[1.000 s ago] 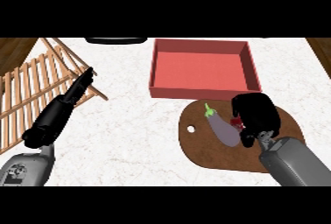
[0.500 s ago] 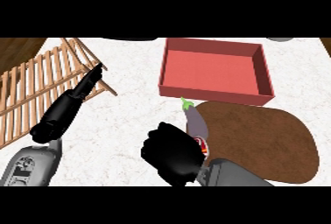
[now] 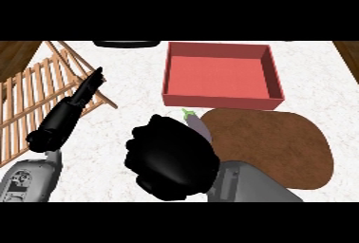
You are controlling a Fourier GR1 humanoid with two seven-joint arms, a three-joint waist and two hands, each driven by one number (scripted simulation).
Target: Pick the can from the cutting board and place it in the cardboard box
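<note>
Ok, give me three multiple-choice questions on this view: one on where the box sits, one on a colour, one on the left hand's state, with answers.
1. Where is the box relative to the cutting board?
A. Left of it
B. Beyond it, toward the view's top
C. Standing on it

2. What colour is the box?
A. Blue
B. Green
C. Red

3. How is the left hand?
A. Open, fingers straight
B. Curled round a can
C. Out of view

Answers:
1 B: the box lies just past the board's far edge.
2 C: its walls and floor are red.
3 A: it stretches straight over the wooden rack, holding nothing.
</note>
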